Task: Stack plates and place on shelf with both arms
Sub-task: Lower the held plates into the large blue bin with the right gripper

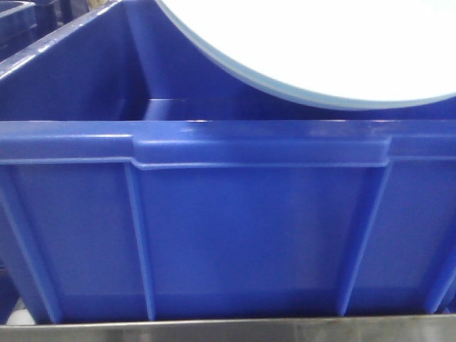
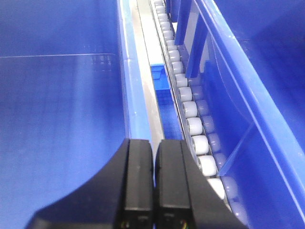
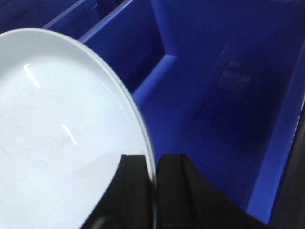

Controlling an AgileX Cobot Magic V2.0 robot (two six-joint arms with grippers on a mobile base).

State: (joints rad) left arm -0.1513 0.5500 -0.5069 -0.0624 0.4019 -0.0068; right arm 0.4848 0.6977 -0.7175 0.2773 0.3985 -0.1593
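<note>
Plate (image 3: pixel 57 133) hangs over the blue crate (image 3: pixel 214 119), rim pinched by right fingers (image 3: pixel 136 191), disc lying left of them; left fingers (image 2: pixel 138 181) pressed together, empty.

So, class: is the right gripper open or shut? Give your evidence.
Shut on the plate: the right gripper pinches its rim between both fingers.

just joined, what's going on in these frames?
The right gripper is clamped on the rim of a white plate and holds it in the air over an open blue crate. The left gripper is shut with nothing in it, hanging above a roller track that runs between crates. Only one plate is in view, and nothing is stacked yet.
</note>
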